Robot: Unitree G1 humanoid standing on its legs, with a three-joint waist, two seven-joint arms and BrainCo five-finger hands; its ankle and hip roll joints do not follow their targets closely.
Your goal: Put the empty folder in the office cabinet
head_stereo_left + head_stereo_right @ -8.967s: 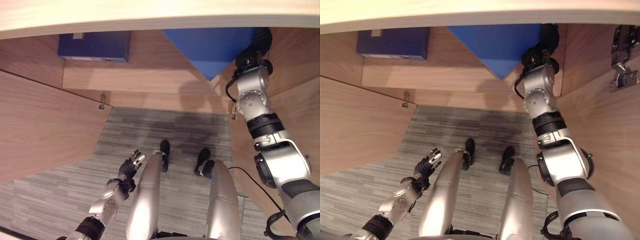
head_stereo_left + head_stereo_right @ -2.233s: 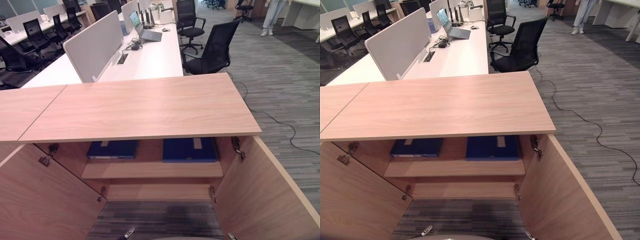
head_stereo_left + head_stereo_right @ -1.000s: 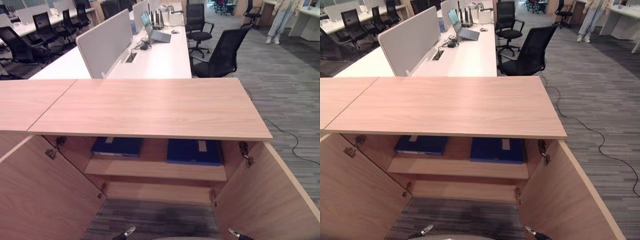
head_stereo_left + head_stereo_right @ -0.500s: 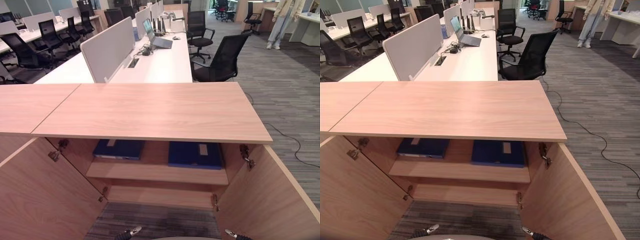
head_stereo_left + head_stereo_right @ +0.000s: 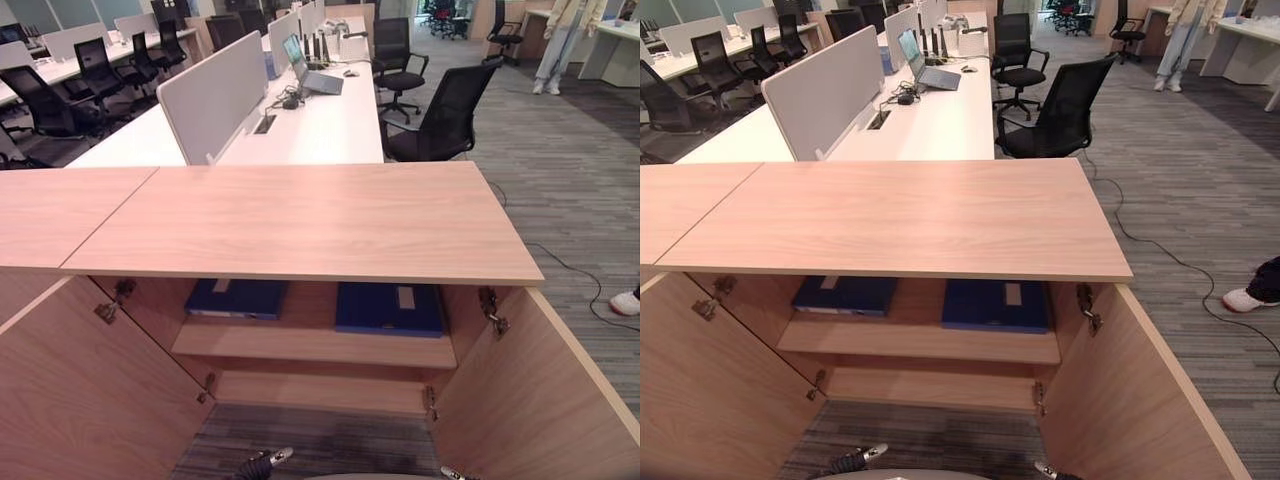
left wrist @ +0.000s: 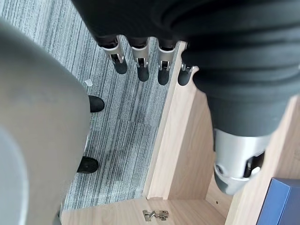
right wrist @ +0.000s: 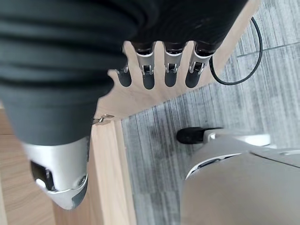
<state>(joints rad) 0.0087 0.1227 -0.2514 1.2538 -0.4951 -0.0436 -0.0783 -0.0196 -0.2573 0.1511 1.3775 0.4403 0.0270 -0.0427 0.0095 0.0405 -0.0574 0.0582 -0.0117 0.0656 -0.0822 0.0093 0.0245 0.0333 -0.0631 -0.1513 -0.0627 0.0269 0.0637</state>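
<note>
- Left door [image 5: 90,390] of the cabinet [image 5: 300,225] swings wide open, nothing blocking the shelf [image 5: 315,347] behind it.
- Left hand [image 5: 270,459] peeks in low over the carpet [image 5: 310,440]; its wrist view shows the fingers [image 6: 140,70] hanging straight and relaxed, holding nothing.
- On the shelf, a dark blue folder [image 5: 237,298] lies flat on the left side.
- Just beside it, apart, a second blue folder [image 5: 390,308] lies flat on the right side, inside the cabinet.
- Right hand [image 5: 1048,470] shows at the bottom edge; its fingers [image 7: 168,75] are straight too, empty, near the right door [image 5: 540,400].
- Beyond the cabinet top: a white desk [image 5: 310,120] with a divider panel [image 5: 215,95], a laptop [image 5: 312,78], black chairs [image 5: 445,110].
- New since half a second ago: a person's shoe [image 5: 625,302] appears at the far right on the floor; the folders lie as before.
</note>
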